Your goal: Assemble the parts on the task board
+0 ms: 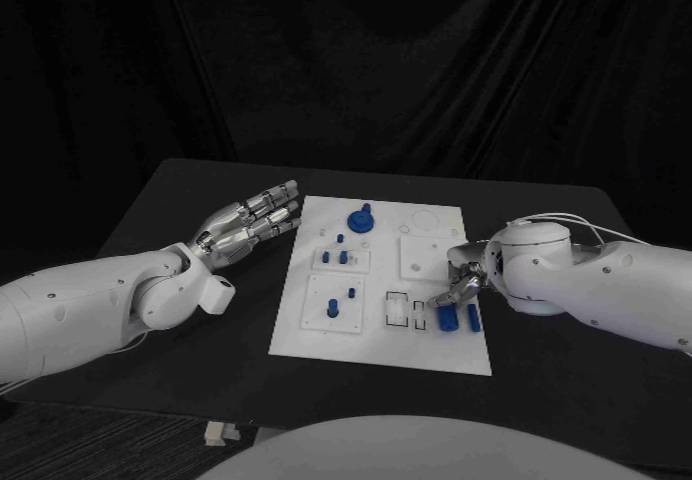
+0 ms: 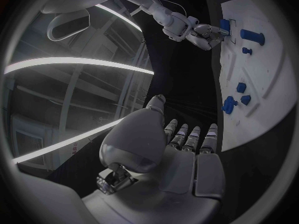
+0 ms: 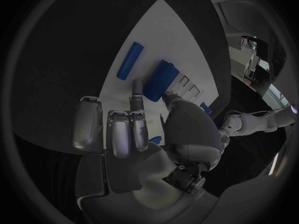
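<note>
right hand (image 1: 464, 285) empty, fingers loosely open, hovering right beside the thick blue part (image 3: 157, 79), long axis pointing away from it; left hand (image 1: 248, 222) open, well apart.

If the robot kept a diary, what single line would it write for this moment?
left hand: open, beside white board | right hand: fingertips at blue block, grip unclear | other blue pieces on board

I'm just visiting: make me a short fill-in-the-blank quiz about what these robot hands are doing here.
1. The task board is coloured ____.
2. The hand reaching over the board's blue parts is the robot's ____ hand.
3. The left hand, fingers straight, holds ____.

Missing words: white; right; nothing
</note>
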You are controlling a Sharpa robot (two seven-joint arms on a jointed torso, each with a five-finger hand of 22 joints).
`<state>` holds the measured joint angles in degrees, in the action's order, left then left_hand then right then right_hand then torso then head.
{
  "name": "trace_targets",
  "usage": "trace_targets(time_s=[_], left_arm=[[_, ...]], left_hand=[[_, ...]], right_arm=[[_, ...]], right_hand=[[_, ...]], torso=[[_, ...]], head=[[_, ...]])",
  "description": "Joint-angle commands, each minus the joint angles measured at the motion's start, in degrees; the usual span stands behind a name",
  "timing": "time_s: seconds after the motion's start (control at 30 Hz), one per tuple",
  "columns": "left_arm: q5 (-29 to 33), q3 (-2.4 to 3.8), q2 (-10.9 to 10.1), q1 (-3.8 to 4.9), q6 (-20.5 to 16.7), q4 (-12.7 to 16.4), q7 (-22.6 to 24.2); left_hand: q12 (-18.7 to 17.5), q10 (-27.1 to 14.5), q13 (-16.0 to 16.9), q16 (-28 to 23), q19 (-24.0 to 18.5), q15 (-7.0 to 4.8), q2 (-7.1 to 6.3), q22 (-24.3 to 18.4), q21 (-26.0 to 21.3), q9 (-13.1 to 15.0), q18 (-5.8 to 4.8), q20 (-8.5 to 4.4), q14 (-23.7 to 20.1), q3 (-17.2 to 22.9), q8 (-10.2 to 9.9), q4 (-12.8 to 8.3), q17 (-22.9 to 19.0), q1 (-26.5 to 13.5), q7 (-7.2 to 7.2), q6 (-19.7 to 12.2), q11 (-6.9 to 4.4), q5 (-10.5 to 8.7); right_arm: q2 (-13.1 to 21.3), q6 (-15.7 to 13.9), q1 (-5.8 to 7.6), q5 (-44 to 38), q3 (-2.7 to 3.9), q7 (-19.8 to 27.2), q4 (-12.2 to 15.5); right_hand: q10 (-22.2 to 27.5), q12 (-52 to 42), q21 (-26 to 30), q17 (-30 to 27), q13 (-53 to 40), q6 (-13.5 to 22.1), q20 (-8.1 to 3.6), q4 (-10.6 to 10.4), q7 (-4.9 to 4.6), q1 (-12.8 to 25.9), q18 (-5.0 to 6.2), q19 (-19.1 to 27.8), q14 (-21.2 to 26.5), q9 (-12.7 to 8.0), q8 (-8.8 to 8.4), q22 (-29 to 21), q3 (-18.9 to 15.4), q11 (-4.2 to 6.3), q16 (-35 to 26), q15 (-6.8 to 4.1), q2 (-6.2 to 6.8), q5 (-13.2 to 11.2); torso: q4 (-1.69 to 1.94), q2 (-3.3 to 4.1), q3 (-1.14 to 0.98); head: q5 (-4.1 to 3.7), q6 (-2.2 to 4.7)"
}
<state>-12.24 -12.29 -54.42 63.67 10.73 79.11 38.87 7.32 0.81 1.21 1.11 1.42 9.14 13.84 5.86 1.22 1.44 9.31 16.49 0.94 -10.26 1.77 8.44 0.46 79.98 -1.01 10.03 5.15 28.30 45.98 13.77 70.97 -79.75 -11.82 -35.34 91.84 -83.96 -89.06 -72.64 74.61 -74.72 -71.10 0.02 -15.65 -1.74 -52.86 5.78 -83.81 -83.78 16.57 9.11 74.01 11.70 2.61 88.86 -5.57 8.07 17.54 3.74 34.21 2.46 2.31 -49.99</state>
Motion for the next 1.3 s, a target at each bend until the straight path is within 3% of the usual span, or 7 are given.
trace_targets(time_s=[0.03, 0.07, 0.27, 0.47, 0.83, 1.1, 1.3], left_arm=[[0.32, 0.05, 0.09, -0.11, 0.95, 0.04, 6.39], [0.31, 0.05, 0.09, -0.12, 0.97, 0.04, 6.38], [0.31, 0.05, 0.05, -0.17, 0.77, 0.05, 6.56], [0.31, 0.05, 0.02, -0.20, 0.64, 0.05, 6.65], [0.31, 0.05, 0.08, -0.25, 0.60, -0.04, 6.65], [0.31, 0.05, 0.19, -0.28, 0.58, -0.18, 6.56], [0.31, 0.05, 0.29, -0.29, 0.63, -0.23, 6.51]], left_hand=[[0.77, -0.01, 0.14, 0.72, 0.79, 0.74, 0.83, 0.44, 0.18, 0.17, 0.56, 0.25, 0.09, -0.19, -0.05, -0.72, 0.17, -0.13, 1.20, 0.71, 0.49, 0.77], [0.79, -0.03, 0.13, 0.75, 0.79, 0.74, 0.85, 0.40, 0.17, 0.22, 0.53, 0.25, 0.08, -0.14, 0.04, -0.79, 0.17, -0.17, 1.77, 1.12, 0.33, 0.77], [0.61, -0.07, 0.10, 0.77, 0.82, 0.76, 0.85, 0.48, 0.19, 0.31, 0.51, 0.25, 0.08, -0.13, 0.17, -0.84, 0.17, -0.19, 1.87, 1.74, 0.17, 0.79], [0.63, -0.07, 0.10, 0.77, 0.82, 0.77, 0.84, 0.46, 0.18, 0.30, 0.51, 0.25, 0.08, -0.12, 0.16, -0.84, 0.17, -0.20, 1.83, 1.67, 0.12, 0.78], [0.63, -0.07, 0.10, 0.77, 0.82, 0.77, 0.84, 0.46, 0.18, 0.30, 0.51, 0.25, 0.08, -0.12, 0.16, -0.84, 0.17, -0.20, 1.83, 1.67, 0.12, 0.78], [0.61, -0.10, 0.09, 0.79, 0.82, 0.78, 0.84, 0.45, 0.18, 0.28, 0.51, 0.25, 0.08, -0.11, 0.14, -0.87, 0.18, -0.21, 1.67, 1.60, 0.04, 0.79], [0.61, -0.10, 0.09, 0.79, 0.82, 0.78, 0.84, 0.45, 0.18, 0.28, 0.51, 0.25, 0.08, -0.11, 0.14, -0.87, 0.18, -0.21, 1.67, 1.60, 0.04, 0.79]], right_arm=[[-0.04, -1.46, -0.30, 0.83, 0.02, -0.93, -0.13], [-0.05, -1.62, -0.35, 1.04, 0.02, -0.92, -0.15], [-0.11, -2.92, -0.62, 1.85, 0.02, -0.88, -0.26], [0.02, -4.15, -0.72, 2.97, 0.02, -0.79, -0.24], [1.37, -8.00, -0.42, 12.74, 0.03, -0.62, 0.15], [2.24, -10.00, 1.65, 22.76, 0.03, -0.69, 0.51], [2.02, -10.63, 2.33, 28.40, 0.03, -0.79, 0.34]], right_hand=[[-6.04, -0.94, 1.78, 14.76, -15.28, 1.20, 0.76, 0.55, -0.22, -1.43, -1.77, 0.18, -6.04, 0.79, -1.57, 10.59, 1.78, -0.44, 0.70, 0.06, -0.45, 2.05], [-6.04, -0.94, 1.81, 14.79, -15.28, 1.60, 0.82, 0.85, -0.34, -1.86, -1.77, 0.16, -6.05, 0.94, -1.77, 10.59, 1.91, -0.53, 0.72, 0.12, -0.45, 2.48], [-6.04, -0.94, 2.06, 14.79, -15.28, 3.18, 1.12, 3.75, -0.78, -4.95, -1.74, 0.11, -6.05, 2.11, -2.34, 10.55, 3.23, -0.94, 0.71, 0.46, -0.55, 6.15], [-6.04, -0.94, 2.51, 14.31, -15.28, 3.64, 1.17, 6.41, -0.71, -7.08, -1.65, 0.18, -5.91, 3.58, -2.09, 10.45, 4.22, -0.90, 0.35, 0.45, -0.48, 7.49], [-6.04, -0.94, 3.25, 13.29, -15.28, 3.77, 1.12, 7.70, -0.58, -7.38, -1.52, 0.35, -5.63, 5.17, -1.56, 10.26, 4.60, -0.79, -0.45, 0.36, -0.50, 8.95], [-6.04, -0.94, 3.68, 13.03, -15.28, 3.63, 1.03, 7.58, -0.41, -6.12, -1.44, 0.39, -5.57, 6.51, -0.96, 10.15, 4.72, -0.64, -0.67, 0.24, -1.06, 9.82], [-6.04, -0.94, 3.81, 13.03, -15.28, 3.85, 0.95, 7.11, -0.34, -4.54, -1.43, 0.37, -5.58, 7.64, -0.66, 10.14, 4.91, -0.56, -0.69, 0.16, -1.65, 10.70]], torso=[[0.01, 0.01, 0.00], [0.01, 0.02, -0.01], [0.04, 0.00, 0.00], [0.02, 0.01, 0.01], [0.02, 0.00, 0.00], [-0.02, -0.02, 0.00], [0.00, -0.01, -0.01]], head=[[0.02, -0.01], [0.00, -0.01], [0.07, -0.01], [0.18, -0.01], [0.37, -0.01], [0.18, -0.01], [0.19, -0.01]])
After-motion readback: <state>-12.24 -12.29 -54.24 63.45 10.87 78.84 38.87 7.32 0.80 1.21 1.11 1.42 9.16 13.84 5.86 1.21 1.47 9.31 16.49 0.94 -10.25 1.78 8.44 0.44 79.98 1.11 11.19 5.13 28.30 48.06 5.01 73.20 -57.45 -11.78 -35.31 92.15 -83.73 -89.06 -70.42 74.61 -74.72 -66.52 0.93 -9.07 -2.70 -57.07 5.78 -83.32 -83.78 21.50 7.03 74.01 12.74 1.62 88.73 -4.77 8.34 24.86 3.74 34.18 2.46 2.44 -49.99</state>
